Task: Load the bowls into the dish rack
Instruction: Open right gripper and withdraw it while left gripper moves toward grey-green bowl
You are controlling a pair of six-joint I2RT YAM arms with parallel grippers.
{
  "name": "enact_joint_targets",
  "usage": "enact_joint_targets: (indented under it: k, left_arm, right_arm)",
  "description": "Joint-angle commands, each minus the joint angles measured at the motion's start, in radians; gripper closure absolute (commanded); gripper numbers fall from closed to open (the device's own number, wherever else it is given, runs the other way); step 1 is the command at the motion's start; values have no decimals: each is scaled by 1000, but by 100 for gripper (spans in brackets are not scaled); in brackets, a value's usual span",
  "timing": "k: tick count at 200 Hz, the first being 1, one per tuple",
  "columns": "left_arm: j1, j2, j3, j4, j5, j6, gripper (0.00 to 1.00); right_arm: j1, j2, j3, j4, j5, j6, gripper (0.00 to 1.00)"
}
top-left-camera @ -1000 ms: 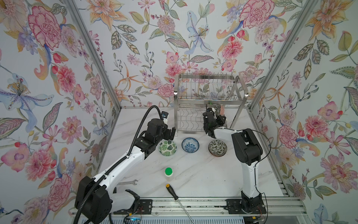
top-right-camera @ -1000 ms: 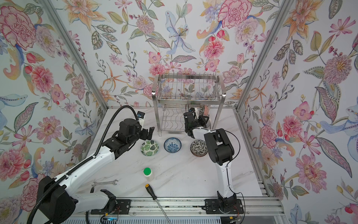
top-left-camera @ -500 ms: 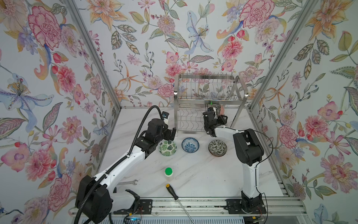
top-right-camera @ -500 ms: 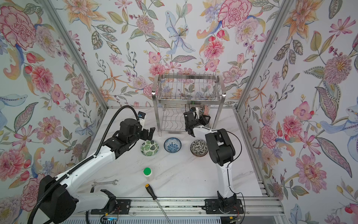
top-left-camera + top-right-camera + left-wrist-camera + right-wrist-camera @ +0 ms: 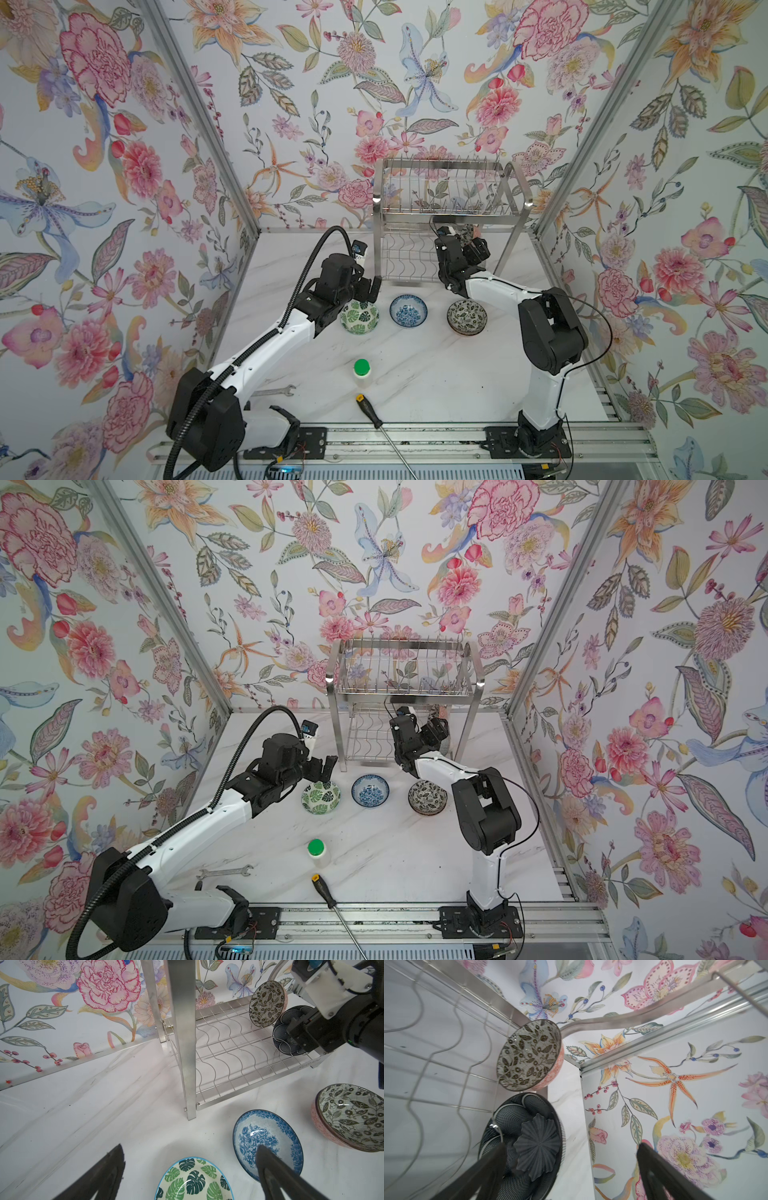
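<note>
The dish rack (image 5: 451, 208) stands at the back of the table. Two bowls lean on edge on its wavy lower shelf (image 5: 232, 1057): a black-and-white floral bowl (image 5: 529, 1055) and a dark navy bowl (image 5: 527, 1142). My right gripper (image 5: 571, 1145) reaches under the upper tier and is open, its fingers straddling the navy bowl's rim without gripping it. On the table in front sit a green leaf bowl (image 5: 359, 317), a blue floral bowl (image 5: 408, 309) and another black-and-white bowl (image 5: 466, 316). My left gripper (image 5: 369, 289) hangs open over the green leaf bowl's (image 5: 195, 1180) far rim, holding nothing.
A white bottle with a green cap (image 5: 361, 371), a screwdriver (image 5: 370, 411) and a wrench (image 5: 276, 390) lie toward the front edge. The rack's flat front leg (image 5: 185, 1043) stands just beyond my left gripper. Flowered walls close in on three sides.
My right gripper has opened, letting go of the navy bowl, which now leans on the lower shelf. The left arm has barely moved.
</note>
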Motion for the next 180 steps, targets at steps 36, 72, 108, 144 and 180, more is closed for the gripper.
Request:
enact_joint_targets:
  k: [36, 72, 108, 144, 180]
  left_arm:
    - [-53, 24, 46, -29, 20, 16, 1]
    - [-92, 62, 53, -9, 33, 6, 1]
    - [-156, 148, 84, 41, 65, -19, 1]
    - [-233, 304, 163, 64, 108, -46, 1]
    - [-288, 455, 277, 39, 159, -74, 1]
  right_arm:
    - [43, -324, -174, -118, -391, 123, 1]
    - [41, -593, -288, -293, -578, 194, 1]
    - [-34, -821, -303, -492, -658, 338, 1]
    - [-247, -933, -252, -644, -837, 482, 1]
    - [-342, -924, -208, -721, -892, 513, 1]
